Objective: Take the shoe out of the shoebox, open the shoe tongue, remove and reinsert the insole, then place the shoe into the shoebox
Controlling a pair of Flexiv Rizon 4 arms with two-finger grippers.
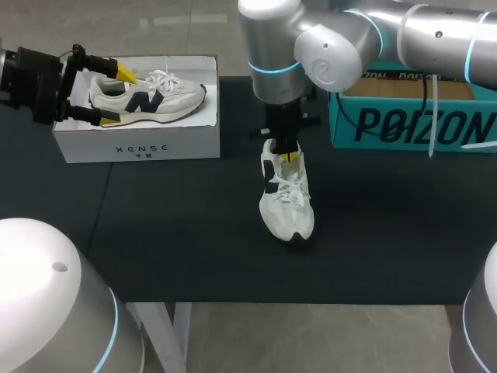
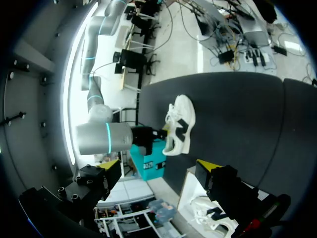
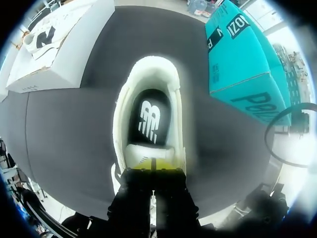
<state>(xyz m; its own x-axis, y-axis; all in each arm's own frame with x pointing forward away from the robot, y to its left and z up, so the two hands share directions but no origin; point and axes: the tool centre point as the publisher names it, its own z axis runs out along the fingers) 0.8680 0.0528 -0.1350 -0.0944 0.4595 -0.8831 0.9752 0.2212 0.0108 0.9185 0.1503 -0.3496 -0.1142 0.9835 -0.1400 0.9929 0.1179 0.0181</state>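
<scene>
Black matte tabletop (image 1: 194, 241), seam running across it at the left.

White shoe (image 1: 286, 198) standing upright on the cloth near mid-table, toe toward the near edge, well apart from both boxes.

Right gripper (image 1: 289, 155) coming straight down over the shoe's opening. Yellow tips drawn together, seeming to pinch the upper edge of the tongue (image 3: 148, 154). Dark insole (image 3: 150, 121) showing inside the shoe, lying flat.

White shoebox (image 1: 140, 144) sitting at the far left of the table, lid off. A second shoe (image 1: 147, 95) is lying on its side inside it.

Left gripper (image 1: 116, 95) hanging at the shoebox's left end, fingers spread wide to either side of that shoe's heel, gripping nothing.

Teal box (image 1: 411, 124) resting at the far right, behind the right arm.
</scene>
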